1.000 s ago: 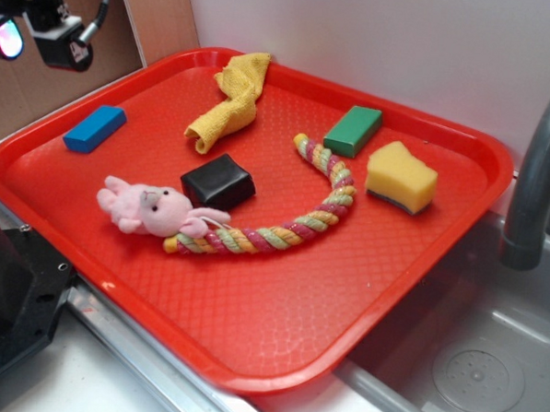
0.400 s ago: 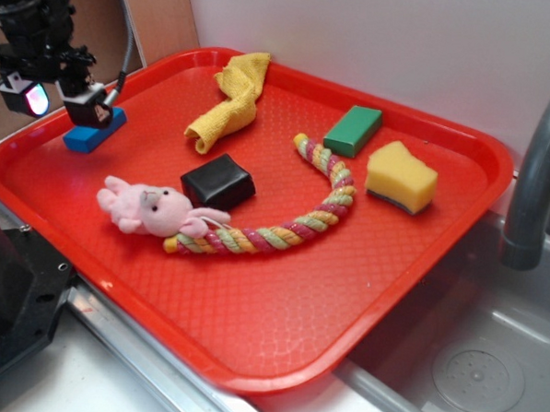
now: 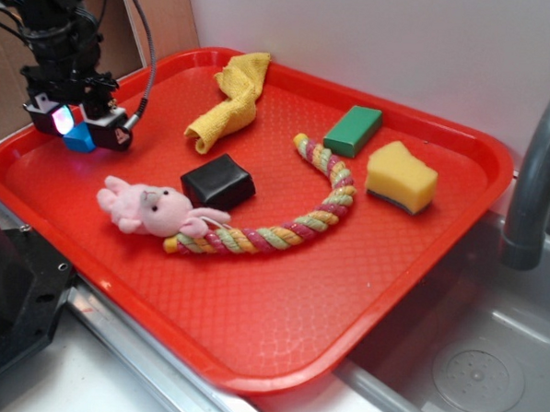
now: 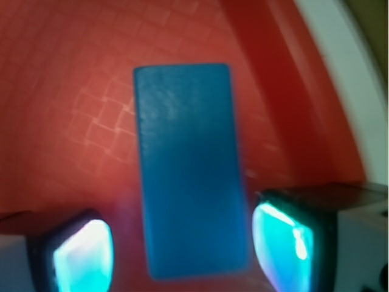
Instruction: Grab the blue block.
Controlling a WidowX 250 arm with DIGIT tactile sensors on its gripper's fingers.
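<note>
- The gripper (image 3: 79,127) hangs low over the far left corner of the red tray (image 3: 276,354), its fingers spread apart.
- The blue block (image 3: 78,140) lies flat on the tray near that left edge, between the two fingers; only a small part shows in the exterior view.
- In the wrist view the blue block (image 4: 189,167) lies lengthwise between the glowing cyan pads (image 4: 282,243), with a gap on each side, so nothing is clamped.
- A pink plush toy (image 3: 150,208) lies just toward the front edge from the gripper, joined to a striped rope (image 3: 293,221) curving toward the tray's middle.
- A black block (image 3: 218,181) sits beside the plush.
- A yellow cloth (image 3: 232,100) lies near the back edge.
- A green block (image 3: 353,130) and a yellow sponge (image 3: 401,177) rest toward the right back corner.
</note>
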